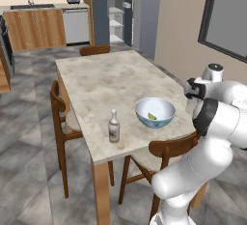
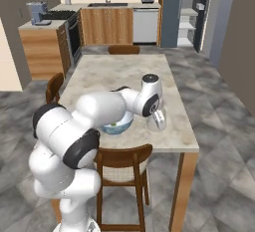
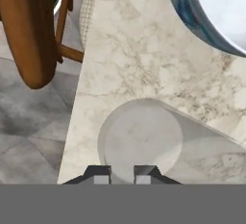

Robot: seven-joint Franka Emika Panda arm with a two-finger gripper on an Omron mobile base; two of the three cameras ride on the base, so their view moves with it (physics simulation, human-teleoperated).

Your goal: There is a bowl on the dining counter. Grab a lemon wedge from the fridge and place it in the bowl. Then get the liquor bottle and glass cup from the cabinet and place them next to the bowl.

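We are looking over the bench [image 1: 101,81], where the bowl [image 1: 155,112] is sitting near the front edge with the lemon wedge [image 1: 152,116] lying inside it. The liquor bottle [image 1: 114,127] is standing upright on the stone top, apart from the bowl, on the side away from the arm. 3 wooden chairs are standing at the bench: 1 at the near edge [image 1: 170,147], 1 at the long side [image 1: 58,105] and 1 at the far end [image 1: 95,49].

In the right base view we are seeing the arm reaching across the front of the bench, with the glass cup [image 2: 158,120] showing below the wrist, just beside the bowl [image 2: 118,125] and close to the bench edge. In the hand view the claw [image 3: 122,174] is pointing down at the glass cup [image 3: 141,139], its 2 tips standing close together at the rim; it appears to be clenched on the rim, though the glass is too clear for us to be sure of the contact. The cup seems to be resting on the stone top.

Far behind, the fridge [image 1: 100,11] is standing with 1 door open, its shelves showing.
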